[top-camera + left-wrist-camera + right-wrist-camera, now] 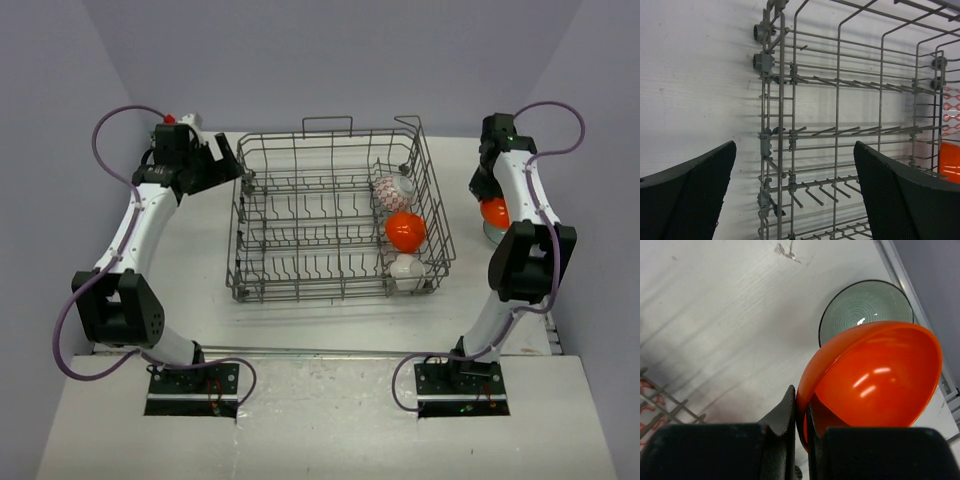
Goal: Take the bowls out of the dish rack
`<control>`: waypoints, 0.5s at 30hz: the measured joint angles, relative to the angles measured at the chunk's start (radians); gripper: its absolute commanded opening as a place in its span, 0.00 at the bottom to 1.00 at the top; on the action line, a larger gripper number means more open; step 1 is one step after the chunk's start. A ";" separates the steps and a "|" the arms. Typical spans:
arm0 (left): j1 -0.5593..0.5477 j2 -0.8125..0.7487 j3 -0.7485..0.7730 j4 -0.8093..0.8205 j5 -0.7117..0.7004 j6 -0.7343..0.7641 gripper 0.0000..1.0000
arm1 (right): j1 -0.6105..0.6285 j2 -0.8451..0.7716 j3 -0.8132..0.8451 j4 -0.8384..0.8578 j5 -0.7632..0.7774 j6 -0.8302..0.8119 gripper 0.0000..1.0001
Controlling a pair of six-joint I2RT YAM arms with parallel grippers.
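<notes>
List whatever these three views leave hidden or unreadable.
1. Top view: the right gripper is hidden under its own arm; the held orange bowl shows only partly.
2. Right wrist view: that bowl covers part of the greenish bowl; whether they touch cannot be told.
3. Left wrist view: the right edge cuts off the patterned bowl and the racked orange bowl.

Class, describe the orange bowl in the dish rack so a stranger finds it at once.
Find the grey wire dish rack on the table; look along its right side. Yours is the middle bowl, between a red-patterned white bowl and a plain white bowl. The other orange bowl is outside the rack, in the right gripper.
</notes>
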 measured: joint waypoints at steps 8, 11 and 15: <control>-0.045 -0.009 0.060 0.031 0.076 -0.020 1.00 | -0.025 0.071 -0.091 0.033 -0.003 0.000 0.00; -0.081 -0.008 0.078 0.042 0.104 -0.020 1.00 | -0.041 0.093 -0.097 0.050 -0.002 -0.001 0.00; -0.144 0.025 0.130 0.050 0.145 -0.020 0.99 | -0.057 0.116 -0.100 0.069 -0.002 -0.001 0.00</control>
